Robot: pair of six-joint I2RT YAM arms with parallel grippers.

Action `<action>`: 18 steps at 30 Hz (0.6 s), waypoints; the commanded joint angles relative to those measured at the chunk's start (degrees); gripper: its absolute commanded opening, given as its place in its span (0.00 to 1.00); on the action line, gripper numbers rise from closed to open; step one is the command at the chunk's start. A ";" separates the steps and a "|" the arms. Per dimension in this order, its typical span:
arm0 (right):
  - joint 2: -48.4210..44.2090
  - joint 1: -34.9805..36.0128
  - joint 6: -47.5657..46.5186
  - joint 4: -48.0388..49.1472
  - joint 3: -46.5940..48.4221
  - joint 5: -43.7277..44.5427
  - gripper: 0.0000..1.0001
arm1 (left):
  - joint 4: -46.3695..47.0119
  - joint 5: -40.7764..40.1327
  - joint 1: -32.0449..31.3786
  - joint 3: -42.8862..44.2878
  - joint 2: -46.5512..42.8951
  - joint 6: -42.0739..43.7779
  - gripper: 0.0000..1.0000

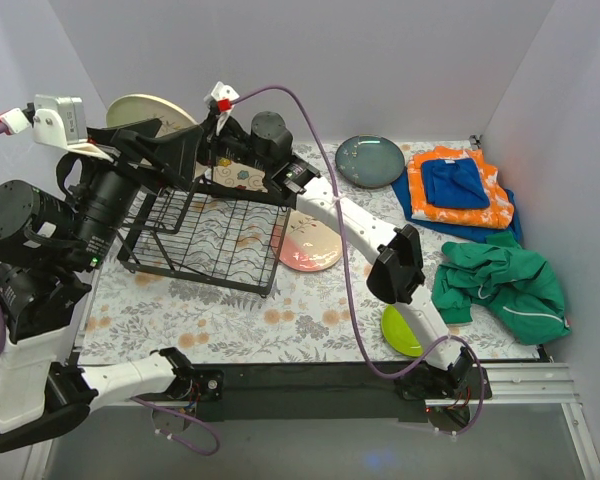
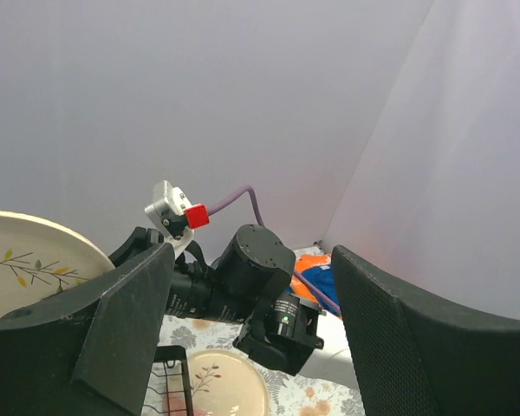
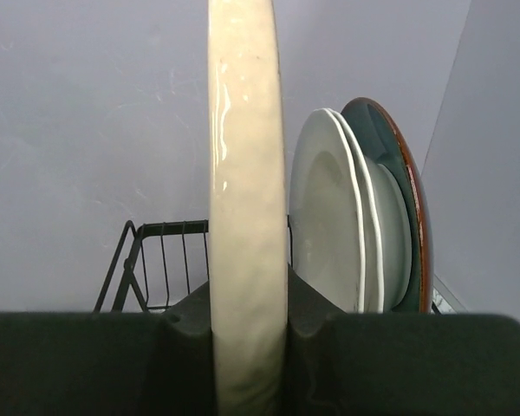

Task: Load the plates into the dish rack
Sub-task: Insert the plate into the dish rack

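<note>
My right gripper [image 3: 247, 299] is shut on the rim of a cream plate [image 3: 245, 173], seen edge-on and upright. In the top view that gripper [image 1: 206, 140] reaches over the back of the black wire dish rack [image 1: 202, 238], and the cream plate [image 1: 145, 108] shows its leaf sprig [image 2: 22, 260]. Right beside it stand two white plates [image 3: 329, 217] and a dark blue-grey plate [image 3: 403, 165]; the top view hides them. My left gripper [image 1: 180, 152] hovers open over the rack, holding nothing [image 2: 247, 260]. A pink-cream plate [image 1: 308, 247] lies by the rack's right corner.
Another dark blue-grey plate [image 1: 370, 160] lies flat at the back of the flowered tablecloth. A lime green plate [image 1: 400, 332] sits partly under the right arm near the front edge. Folded orange and blue towels [image 1: 458, 185] and a green garment [image 1: 500, 282] fill the right side.
</note>
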 commanded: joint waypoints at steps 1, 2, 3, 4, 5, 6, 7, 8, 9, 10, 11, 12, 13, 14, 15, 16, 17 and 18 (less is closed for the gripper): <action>-1.16 1.32 -4.47 16.84 5.29 3.35 0.01 | 1.30 -1.71 0.11 -1.76 -1.43 0.63 0.72; -0.72 1.41 -5.27 17.37 5.38 3.53 0.01 | 1.39 -1.80 0.20 -2.11 -1.61 0.63 0.72; -0.37 1.49 -5.89 18.16 5.47 3.79 0.01 | 1.48 -1.89 0.11 -2.37 -1.87 0.54 0.72; 0.42 1.41 -6.41 18.69 5.90 3.88 0.01 | 1.39 -2.15 0.11 -2.90 -1.96 0.46 0.72; 0.69 1.41 -7.38 19.04 5.91 4.05 0.01 | 1.39 -2.50 0.11 -3.25 -2.40 0.28 0.73; 0.86 1.41 -7.47 19.92 5.91 3.97 0.01 | 1.39 -2.51 0.11 -3.43 -2.66 0.19 0.73; 1.39 1.41 -7.74 20.27 5.91 3.88 0.01 | 1.48 -2.68 0.20 -4.13 -2.84 0.10 0.73; 1.65 1.41 -7.91 20.63 5.82 3.62 0.01 | 1.48 -2.68 0.11 -4.31 -3.10 0.02 0.73; 1.83 1.41 -8.00 21.06 5.82 3.44 0.01 | 1.56 -2.77 0.20 -4.57 -3.19 -0.07 0.73; 2.27 1.41 -7.92 21.59 5.73 3.09 0.01 | 1.56 -2.86 0.11 -4.92 -3.28 -0.16 0.73; 2.53 1.41 -8.18 21.94 5.73 2.74 0.01 | 1.56 -2.86 0.20 -5.10 -3.46 -0.16 0.73; 2.80 1.41 -8.44 22.21 5.73 2.56 0.01 | 1.56 -2.94 0.20 -5.10 -3.63 -0.16 0.73; 3.23 1.41 -8.79 22.82 5.64 2.39 0.01 | 1.65 -2.94 0.11 -5.19 -3.81 -0.16 0.73; 3.50 1.32 -9.05 23.00 5.73 2.56 0.01 | 1.65 -3.12 0.11 -5.28 -3.90 -0.25 0.73; 3.76 1.41 -9.40 23.18 5.82 2.65 0.01 | 1.57 -3.12 0.11 -5.28 -3.98 -0.16 0.74; 4.11 1.41 -10.54 23.53 5.82 2.65 0.01 | 1.48 -3.12 0.11 -5.28 -3.99 -0.16 0.74; 4.29 1.32 -11.33 23.62 5.82 2.74 0.01 | 1.48 -3.21 0.11 -5.36 -4.07 -0.16 0.74; 4.47 1.32 -11.86 23.70 5.82 2.65 0.01 | 1.39 -3.21 0.11 -5.36 -4.16 -0.16 0.74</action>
